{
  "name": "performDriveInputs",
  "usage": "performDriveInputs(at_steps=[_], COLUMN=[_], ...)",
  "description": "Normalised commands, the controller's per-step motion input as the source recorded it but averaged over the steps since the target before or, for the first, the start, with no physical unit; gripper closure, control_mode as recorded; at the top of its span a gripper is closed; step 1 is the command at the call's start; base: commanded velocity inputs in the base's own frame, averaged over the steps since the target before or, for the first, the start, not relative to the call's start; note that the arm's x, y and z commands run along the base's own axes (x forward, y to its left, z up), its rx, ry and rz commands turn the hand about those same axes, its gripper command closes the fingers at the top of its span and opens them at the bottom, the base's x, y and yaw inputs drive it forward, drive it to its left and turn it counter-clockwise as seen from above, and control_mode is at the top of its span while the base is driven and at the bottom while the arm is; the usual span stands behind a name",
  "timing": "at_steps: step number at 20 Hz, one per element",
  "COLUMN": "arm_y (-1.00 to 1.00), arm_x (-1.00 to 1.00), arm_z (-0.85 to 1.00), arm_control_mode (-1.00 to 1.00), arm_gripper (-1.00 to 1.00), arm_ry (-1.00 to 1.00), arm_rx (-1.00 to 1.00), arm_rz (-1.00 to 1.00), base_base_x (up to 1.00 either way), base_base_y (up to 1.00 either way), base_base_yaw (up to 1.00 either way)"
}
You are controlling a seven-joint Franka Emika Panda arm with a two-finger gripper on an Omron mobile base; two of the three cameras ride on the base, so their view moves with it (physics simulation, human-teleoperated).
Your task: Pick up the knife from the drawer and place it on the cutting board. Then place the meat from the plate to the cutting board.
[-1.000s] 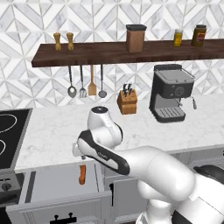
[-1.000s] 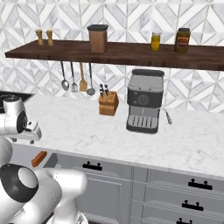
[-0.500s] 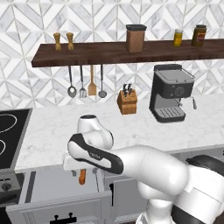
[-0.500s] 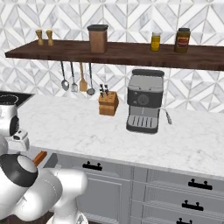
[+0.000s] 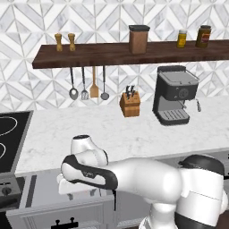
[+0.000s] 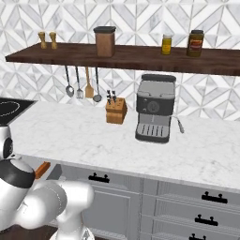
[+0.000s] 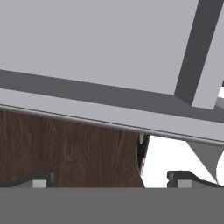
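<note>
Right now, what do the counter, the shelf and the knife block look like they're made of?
The counter looks like polished marble or a stone imitation: white with faint grey veining. The shelf looks like dark stained wood, with a brown grain-like tone and a matte face. The knife block looks like lighter, orange-brown wood with dark knife handles sticking out. All of it is rendered, so these are only looks.

Drawer (image 7: 96, 48) interior ahead of the jaws: smooth, matt light-grey painted panel with a darker grey frame. Below its front edge, nearer the jaws, floor (image 7: 70, 153) of dark brown wood with visible grain, low sheen. Tabletop (image 6: 117, 136): white marble with grey veining, smooth. Knife handle (image 6: 42, 169): orange-brown, matt. Shelf (image 5: 134, 53): dark wood. Coffee machine (image 6: 154, 111): grey, metallic-looking finish.
</note>
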Motion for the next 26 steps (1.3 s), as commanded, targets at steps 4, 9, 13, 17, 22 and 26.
performDriveInputs(at_steps=[4,9,13,17,22,26], arm_y=[0.00,0.00,0.00,0.00,0.00,0.00], arm_x=[0.10,0.43,0.40,0.25,0.06,-0.01], arm_z=[-0.03,-0.01,-0.22,-0.32,-0.41,-0.47], arm_control_mode=[-1.00,-1.00,-1.00,-1.00,-1.00,-1.00], arm_gripper=[-1.00,-1.00,-1.00,-1.00,-1.00,-1.00], arm_ry=[-0.08,-0.03,0.00,0.00,0.01,0.14], arm_rx=[-0.04,-0.05,-0.03,-0.01,0.00,0.00], arm_rz=[0.00,0.00,0.00,0.00,0.00,0.00], base_base_x=[0.00,0.00,0.00,0.00,0.00,0.00], base_base_y=[0.00,0.00,0.00,0.00,0.00,0.00], base_base_yaw=[0.00,0.00,0.00,0.00,0.00,0.00])
